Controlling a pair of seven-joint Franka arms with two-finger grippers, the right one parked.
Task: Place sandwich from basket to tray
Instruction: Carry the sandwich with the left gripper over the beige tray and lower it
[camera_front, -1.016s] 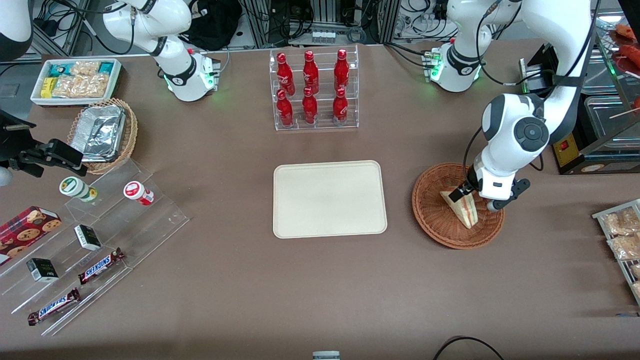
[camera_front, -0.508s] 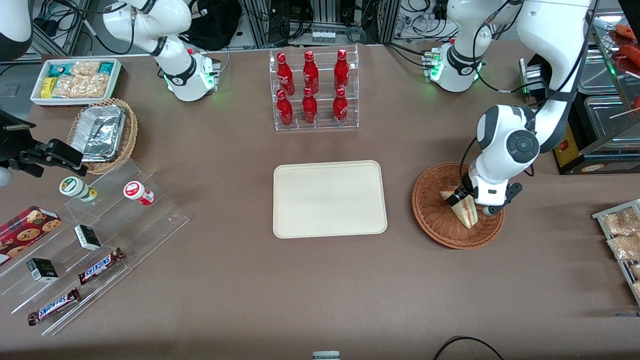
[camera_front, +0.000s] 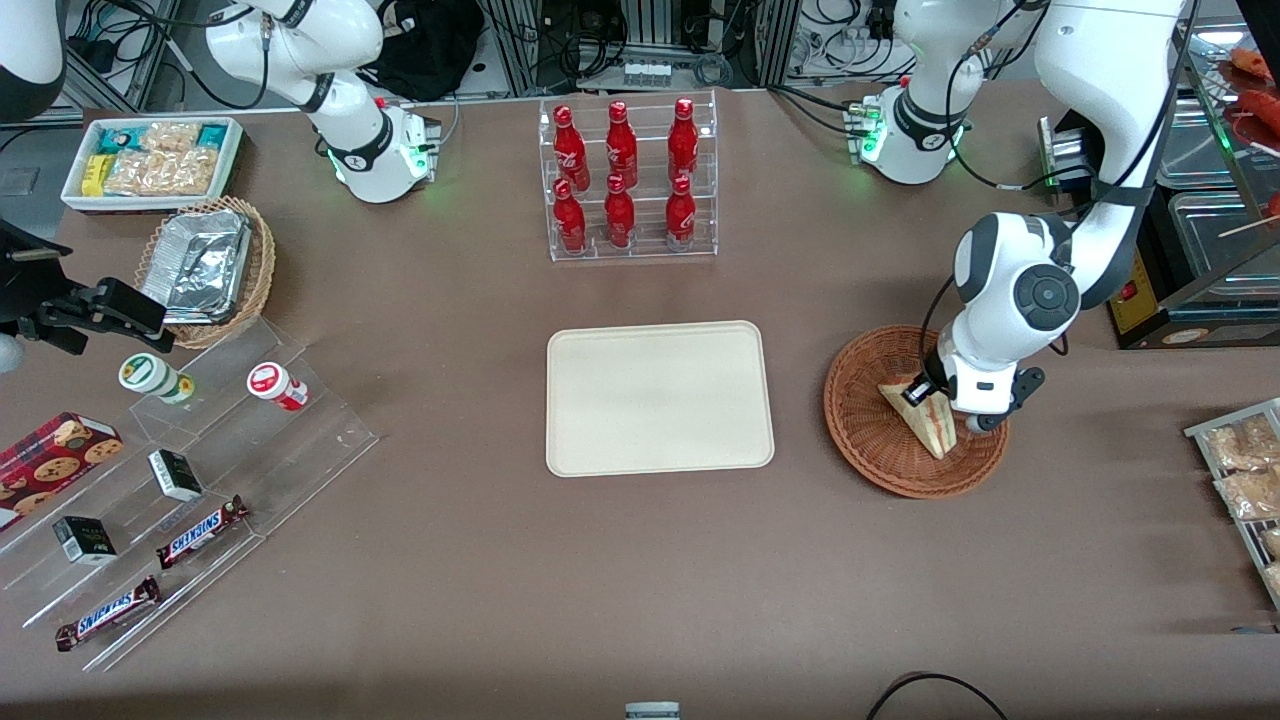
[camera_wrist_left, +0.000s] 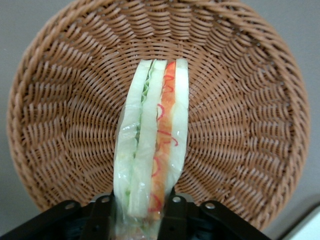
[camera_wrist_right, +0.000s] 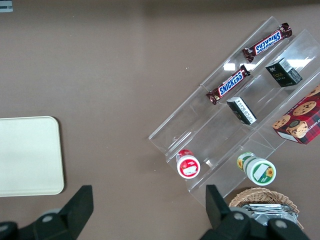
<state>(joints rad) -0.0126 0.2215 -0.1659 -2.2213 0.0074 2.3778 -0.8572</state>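
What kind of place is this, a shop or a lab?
Probably a lab mock-up of a snack counter: red bottles in a rack, chocolate bars on steps, cables above. The tool grips a sandwich in the basket.

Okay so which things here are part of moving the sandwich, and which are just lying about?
Part of the job:
sandwich, standing in the basket
claw, shut on the sandwich
tray, bare

Just lying about:
red bottles in a clear rack
Snickers bars
foil trays in a tan basket
cookie box

Six red bottles (camera_front: 625, 180) in clear rack (camera_front: 632, 245); Snickers bars (camera_front: 200, 532); foil trays (camera_front: 200, 265)
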